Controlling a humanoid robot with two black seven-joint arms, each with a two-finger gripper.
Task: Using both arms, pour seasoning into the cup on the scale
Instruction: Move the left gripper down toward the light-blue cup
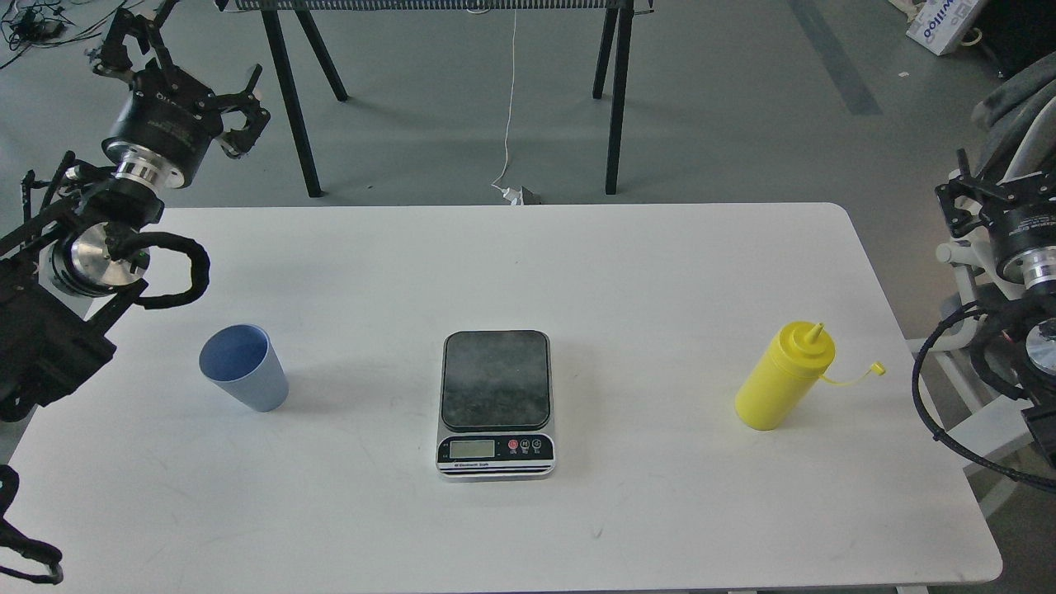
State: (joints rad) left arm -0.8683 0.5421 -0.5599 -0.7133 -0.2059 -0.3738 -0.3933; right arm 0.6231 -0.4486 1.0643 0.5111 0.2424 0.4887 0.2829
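The light blue ribbed cup (244,368) stands upright on the white table, left of the scale (496,388), whose dark plate carries nothing. To the right of the scale stands the yellow seasoning bottle (780,378), its nozzle bare and its tethered cap (878,369) hanging off to the right. My left gripper (198,87) is raised beyond the table's far left corner, well above and behind the cup, its fingers spread open and holding nothing. My right gripper (969,202) sits off the table's right edge, behind and to the right of the bottle; it is partly cut off and dark.
The white table (627,272) has rounded corners and bare surface around the three objects. Black stand legs (615,99) and a white cable (510,107) are on the floor behind the table. A grey chair (1015,124) stands at the far right.
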